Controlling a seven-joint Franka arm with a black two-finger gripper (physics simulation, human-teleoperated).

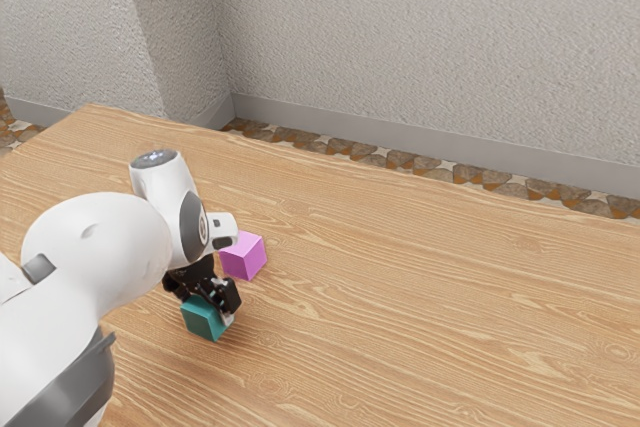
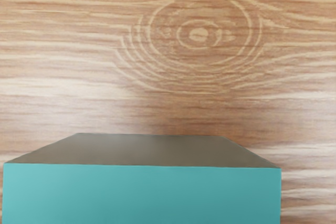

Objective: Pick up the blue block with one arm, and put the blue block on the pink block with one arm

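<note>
Our gripper [image 1: 204, 301] hangs low over the table [image 1: 430, 287], right on top of the blue block [image 1: 202, 323]. From the side camera we cannot tell whether it has closed on the block or merely sits around it, because the black hand covers the block's upper edge and hides any contact. In the wrist view the block [image 2: 142, 195] looms large just under the hand, with bare wood beyond it.

The block is near the table's front, towards the exterior view's left. It is just beside the pink block [image 1: 243, 255], which lies a little farther back; the 2 are close but apart. We cannot tell whether the blue block rests on the wood or is raised off it.

We judge it a light, rigid cube that will neither dent nor bend under pressure. Its faces look smooth, so it may slip or twist if held off centre. The best hold is on 2 opposite flat sides, square to them and around mid-height. That leaves the bottom face free to land flat on the pink block.

As for looks, it reads more teal than true blue. It is a plain cube with sharp edges and no markings, the top bright and 1 side shaded in the wrist view. It seems about the same size as the pink block, so the landing leaves little margin.
</note>
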